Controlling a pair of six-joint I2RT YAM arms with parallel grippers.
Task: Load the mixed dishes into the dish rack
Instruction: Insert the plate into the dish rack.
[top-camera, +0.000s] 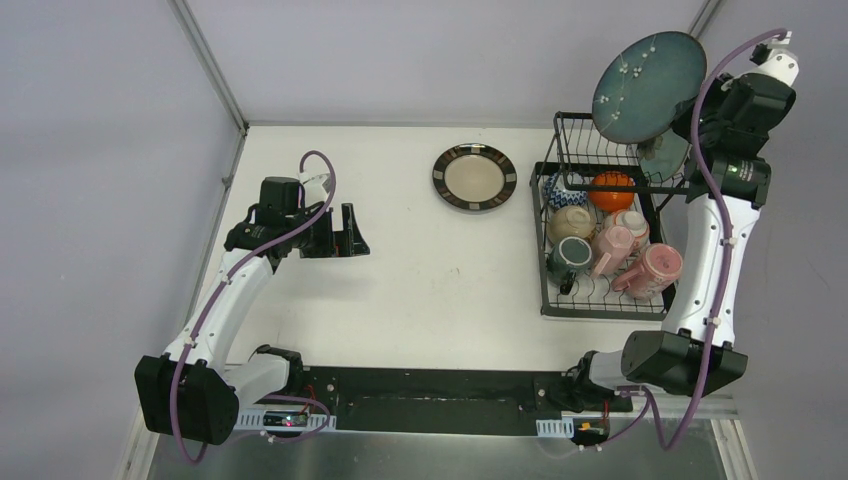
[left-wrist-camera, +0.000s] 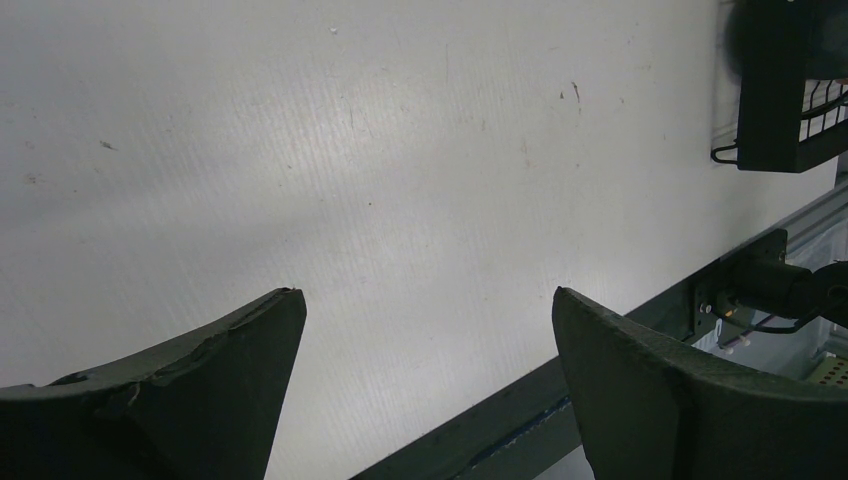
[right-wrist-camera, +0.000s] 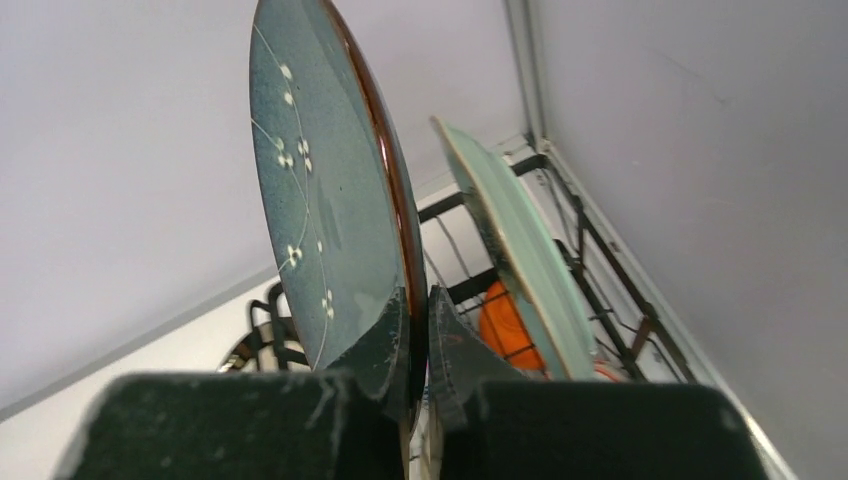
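Top external: 1 teal plate (top-camera: 648, 85), 1 beige plate (top-camera: 474, 177), 1 mint plate (top-camera: 663, 158).

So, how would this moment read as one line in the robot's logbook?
right gripper: shut on teal plate, held on edge above dish rack | left gripper: open, empty | beige plate: on table

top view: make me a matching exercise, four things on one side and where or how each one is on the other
Things:
1 teal plate
2 beige plate
3 orange bowl
4 left claw

States:
a sitting in the dish rack
b lying flat on the table, outside the rack
c open, holding nothing
d pinched by its rim in the right claw

Pairs: 1-d, 2-b, 3-a, 4-c
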